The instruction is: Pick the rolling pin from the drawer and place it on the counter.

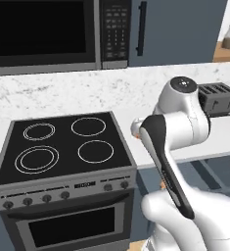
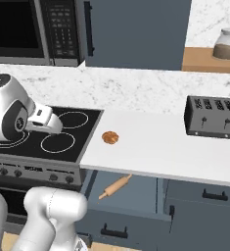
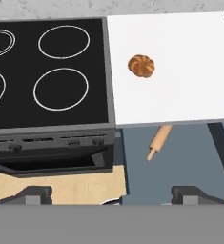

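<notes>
My tool (image 3: pixel 111 193) stands wide apart; I judge I should descend onto the rolling pin's (image 3: pixel 158 141) exposed end in the drawer (image 3: pixel 180 157).

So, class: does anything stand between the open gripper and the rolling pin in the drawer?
Partly. The counter edge overhangs the rolling pin's far end. Its near end and handle lie bare in the open drawer, and nothing visible lies between that and the gripper.

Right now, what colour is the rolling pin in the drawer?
Light tan wood. The rolling pin shows best in the hand view, poking out from under the white counter.
</notes>
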